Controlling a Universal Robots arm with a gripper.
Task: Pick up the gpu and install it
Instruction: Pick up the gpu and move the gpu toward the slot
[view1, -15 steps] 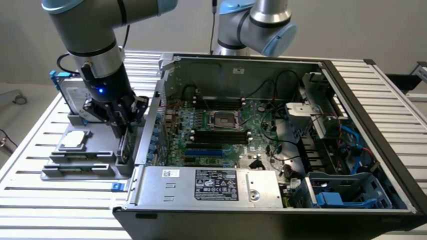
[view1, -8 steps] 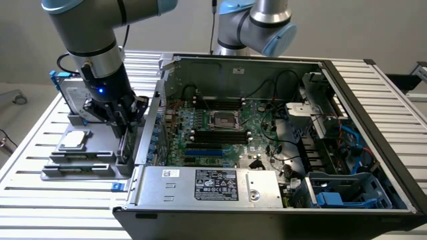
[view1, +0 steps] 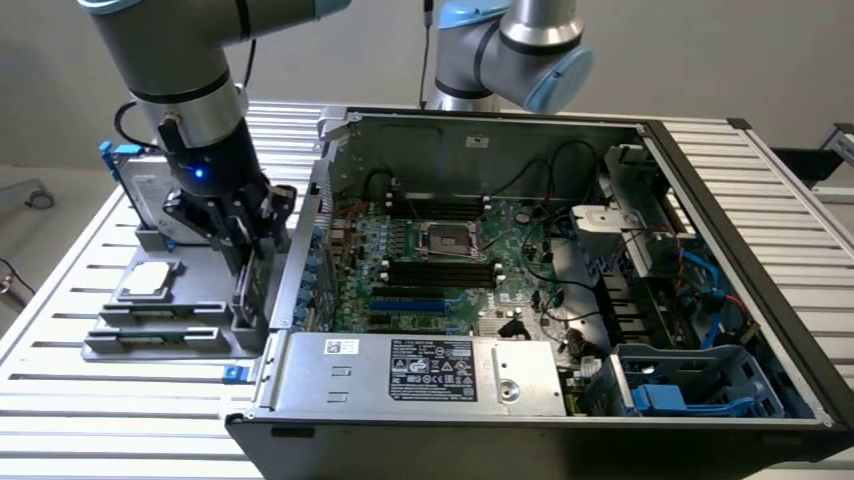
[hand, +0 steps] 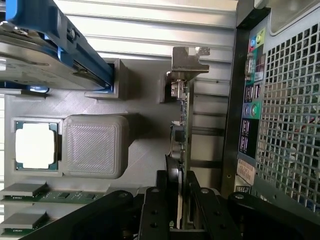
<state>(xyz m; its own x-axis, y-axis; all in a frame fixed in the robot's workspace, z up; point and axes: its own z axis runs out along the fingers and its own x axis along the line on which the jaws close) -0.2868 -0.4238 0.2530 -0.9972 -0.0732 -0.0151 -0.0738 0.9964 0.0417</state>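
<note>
Surface: a slatted metal table (view1: 80, 400) carries an open computer case (view1: 534, 445) and, just beside it on the exterior view's left, a grey parts holder (view1: 200, 285)
Task's thing: the gpu (hand: 183, 135) stands on edge in a slot of the holder, its silver end bracket (hand: 188, 59) at the far end from the wrist camera
Pincer: the gripper (hand: 178, 187) is pinching the gpu, one finger against each flat face of the card's upper edge
Step in hand: picking the card out of the holder; it looks seated, not yet raised
Doing it well: a straight pull along the slot, card kept upright, seems best, so the bracket does not catch on the holder's post
Arm pose: the arm (view1: 200, 110) hangs nearly vertical, wrist pointing down over the holder, close to the case wall
Nearby: a processor chip (view1: 147, 280) and a hard drive (view1: 140, 185) sit in the same holder, apart from the fingers
</note>
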